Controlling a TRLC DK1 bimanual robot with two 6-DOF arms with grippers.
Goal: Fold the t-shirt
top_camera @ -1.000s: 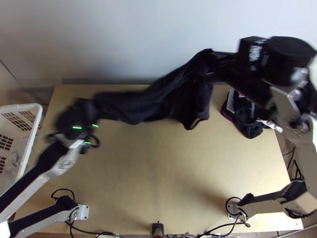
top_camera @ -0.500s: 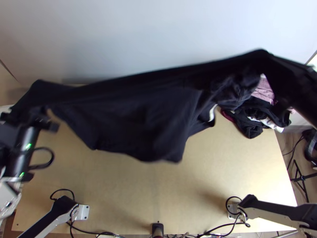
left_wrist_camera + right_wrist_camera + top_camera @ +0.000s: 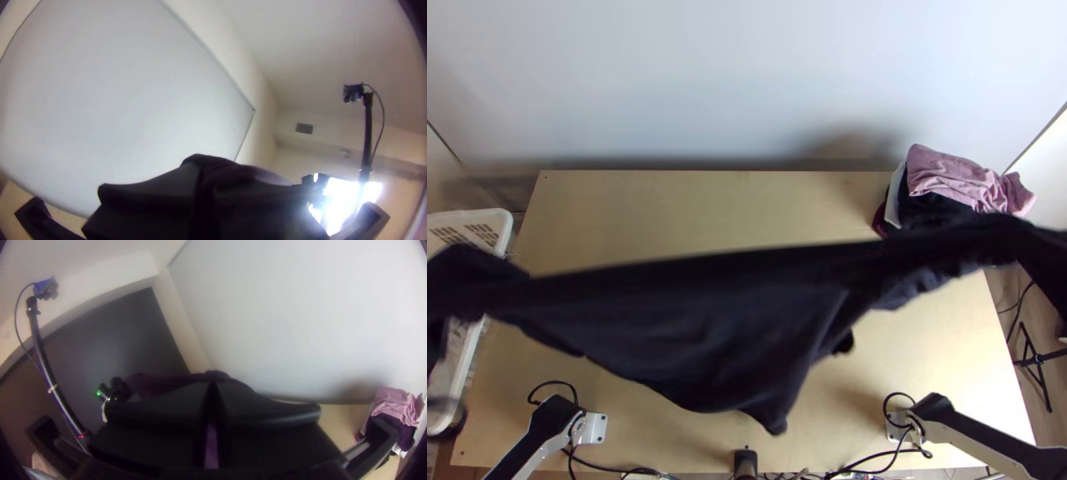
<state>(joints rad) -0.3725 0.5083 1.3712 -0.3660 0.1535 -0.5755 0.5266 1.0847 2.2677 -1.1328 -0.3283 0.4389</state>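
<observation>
Dark t-shirt (image 3: 707, 328) taut above the wooden table (image 3: 707, 212)

"What colour's that shirt (image 3: 723, 336) over the table (image 3: 691, 208)?"
"Near-black, a touch of navy. The table's pale tan."
"And at its far right corner?"
"Pink cloth (image 3: 947, 178) above black cloth (image 3: 925, 210). Left of the table, that basket (image 3: 505, 232) is white."

one t-shirt (image 3: 707, 328), two arms (image 3: 979, 434), one basket (image 3: 505, 228), one clothes pile (image 3: 947, 180)
</observation>
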